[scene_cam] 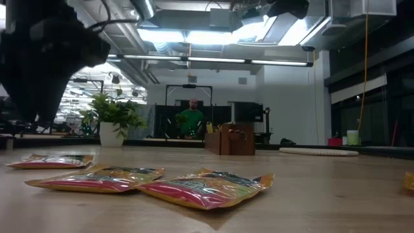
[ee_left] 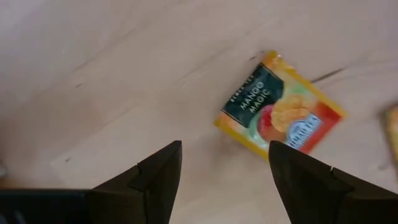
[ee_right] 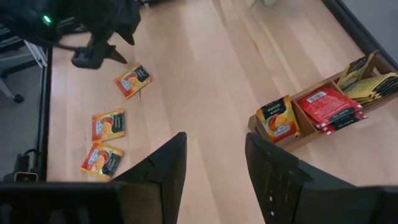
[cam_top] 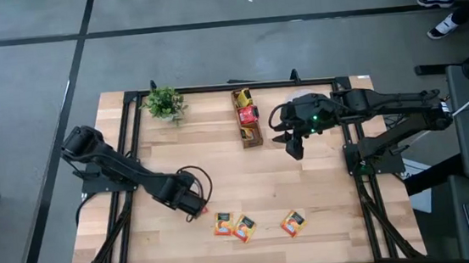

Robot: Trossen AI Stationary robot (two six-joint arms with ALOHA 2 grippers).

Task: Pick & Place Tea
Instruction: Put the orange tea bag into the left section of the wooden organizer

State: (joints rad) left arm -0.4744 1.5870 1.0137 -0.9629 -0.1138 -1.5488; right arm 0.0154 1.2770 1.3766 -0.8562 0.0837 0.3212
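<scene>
Orange sachet (ee_left: 280,102) lies flat just ahead of left gripper (ee_left: 224,171), jaws apart, apparently lining up a pick. Right gripper (ee_right: 214,165) waits, jaws apart and empty, near the box (ee_right: 311,121).

Potted plant (cam_top: 164,103), wooden table (cam_top: 221,167), person (scene_cam: 191,118)

arms: dark, jointed | left arm (cam_top: 119,169): looped black cable | right arm (cam_top: 385,101): green light at wrist
</scene>
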